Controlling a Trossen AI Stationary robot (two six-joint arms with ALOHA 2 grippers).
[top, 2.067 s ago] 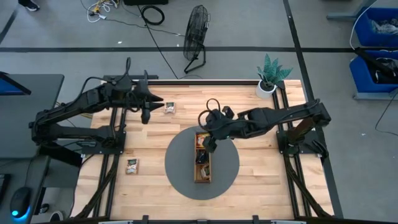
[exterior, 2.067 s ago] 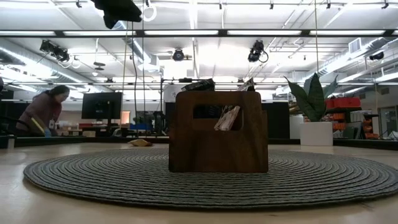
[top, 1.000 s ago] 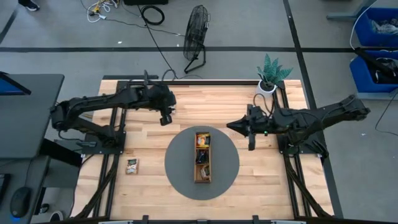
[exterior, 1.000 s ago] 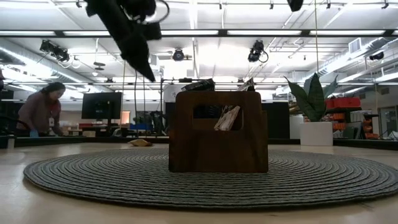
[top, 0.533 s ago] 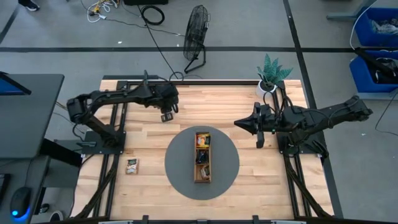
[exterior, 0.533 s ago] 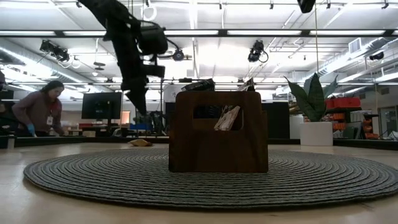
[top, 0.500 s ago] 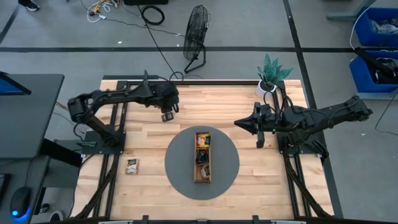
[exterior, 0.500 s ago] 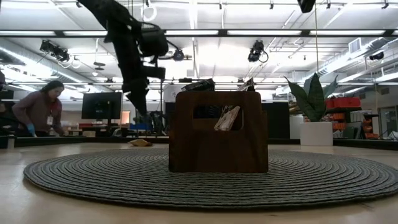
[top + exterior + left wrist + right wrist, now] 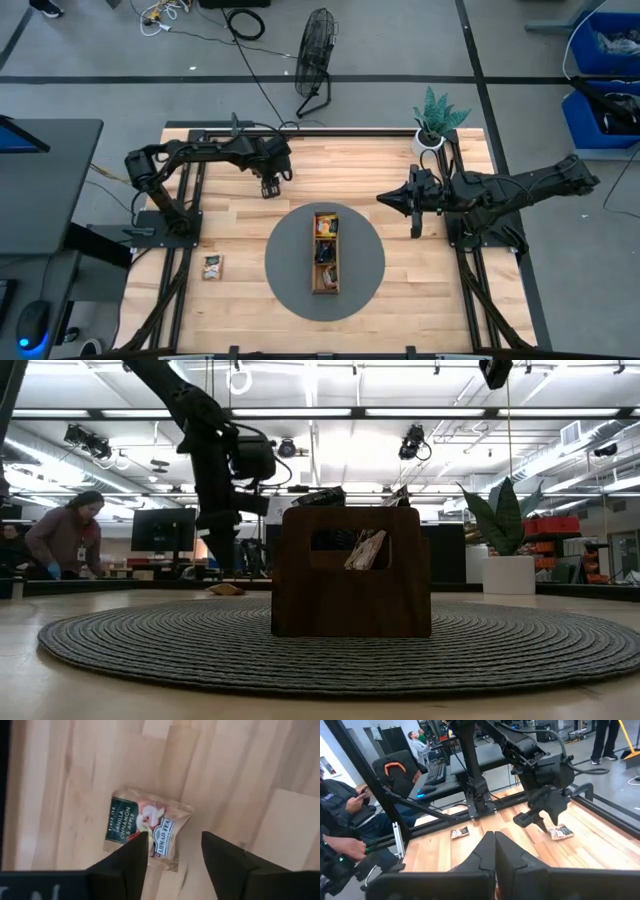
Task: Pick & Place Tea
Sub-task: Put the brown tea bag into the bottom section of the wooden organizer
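A pale tan tea sachet (image 9: 142,822) with a dark green label lies flat on the bare wood near the table's far left. My left gripper (image 9: 175,845) hangs open just above it, pointing down, one finger over the sachet's edge and the other beside it. From overhead the left gripper (image 9: 270,187) hides that sachet. The brown wooden tray (image 9: 326,251) sits on a round grey mat (image 9: 290,270) with several sachets in it. A second loose sachet (image 9: 211,266) lies near the left edge. My right gripper (image 9: 385,197) is shut and empty, held high right of the mat.
A potted plant (image 9: 428,140) stands at the far right corner. The arms' dark frames (image 9: 180,230) run along both side edges. A person (image 9: 60,540) works beyond the table's far side. Bare wood lies between the mat and the left gripper.
My left gripper has come down toward the tan sachet, staying open, and its arm has folded in closer. My right gripper has drawn back a little toward the table's right edge and then held still.
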